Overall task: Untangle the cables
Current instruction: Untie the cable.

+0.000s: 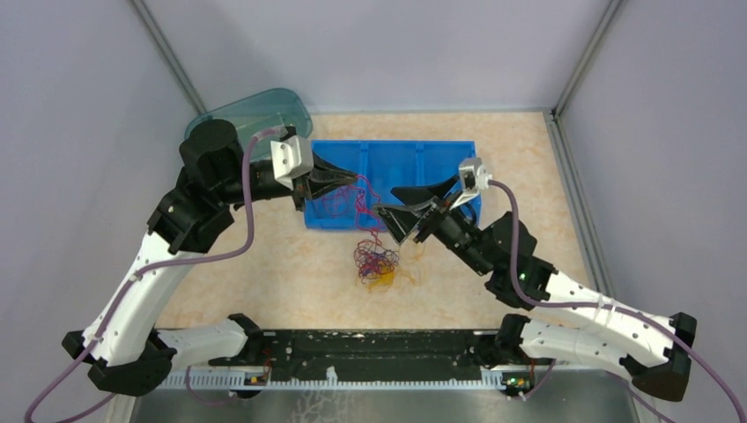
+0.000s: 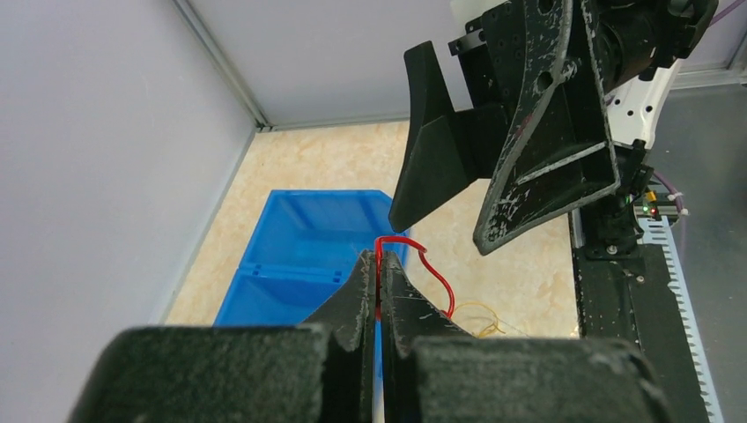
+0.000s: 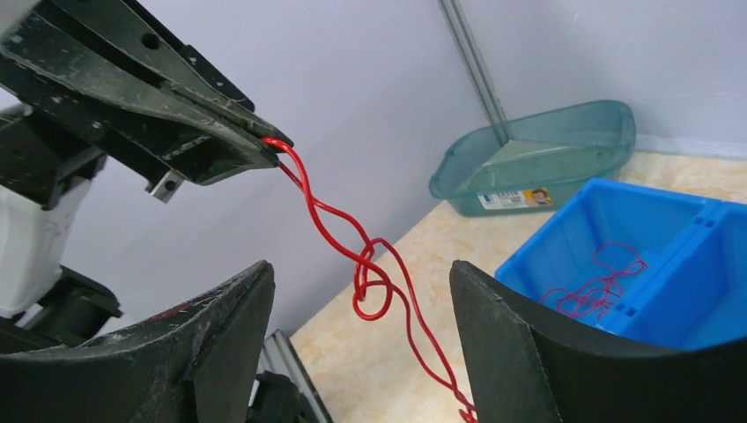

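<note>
My left claw (image 1: 351,180) was pinched shut on one thin red curly wire (image 3: 321,207), raised high over the blue plastic divided bin (image 1: 414,150) so the strand hung free. Its own weight, I judged, would help draw it out of the snarl. It trailed down toward the tangled clump of red, dark purple and yellow cables (image 1: 374,263) on the marbled beige surface (image 1: 264,282), just in front of the bin. My right claw (image 3: 361,286) stood wide, holding nothing, one jaw on each side of a loose knot in the strand — placed to catch it. A few loose red strands (image 3: 599,282) lay in the bin; a translucent teal tray (image 1: 255,110) sat behind, close by. The knot itself was the obstacle.
</note>
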You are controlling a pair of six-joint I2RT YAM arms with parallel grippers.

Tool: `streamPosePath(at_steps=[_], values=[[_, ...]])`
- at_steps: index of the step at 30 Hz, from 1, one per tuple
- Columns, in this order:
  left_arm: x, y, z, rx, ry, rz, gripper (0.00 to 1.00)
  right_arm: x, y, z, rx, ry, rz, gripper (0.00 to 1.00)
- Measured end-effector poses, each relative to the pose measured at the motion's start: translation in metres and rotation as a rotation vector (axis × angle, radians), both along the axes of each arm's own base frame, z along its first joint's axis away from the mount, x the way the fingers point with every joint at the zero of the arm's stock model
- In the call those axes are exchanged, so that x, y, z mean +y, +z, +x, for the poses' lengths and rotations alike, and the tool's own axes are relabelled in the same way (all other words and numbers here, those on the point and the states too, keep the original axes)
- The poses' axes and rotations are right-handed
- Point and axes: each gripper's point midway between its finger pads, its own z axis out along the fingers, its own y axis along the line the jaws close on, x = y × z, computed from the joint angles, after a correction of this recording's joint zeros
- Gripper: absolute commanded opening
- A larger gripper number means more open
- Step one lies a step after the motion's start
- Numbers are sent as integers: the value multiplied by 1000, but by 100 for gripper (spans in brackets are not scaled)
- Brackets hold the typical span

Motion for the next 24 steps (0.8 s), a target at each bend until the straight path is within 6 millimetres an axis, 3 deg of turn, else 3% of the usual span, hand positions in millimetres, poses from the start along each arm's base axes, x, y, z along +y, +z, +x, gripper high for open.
streamPosePath(at_steps=[6, 11, 24], values=[[0, -2, 0, 5, 2, 3, 0, 10, -10, 10, 1, -26, -78, 71], [0, -3, -1, 15, 2, 4, 0, 13, -34, 30, 36, -111, -167, 67], [-1, -8, -4, 52, -15, 18, 0, -3, -31, 46, 33, -236, -167, 67]])
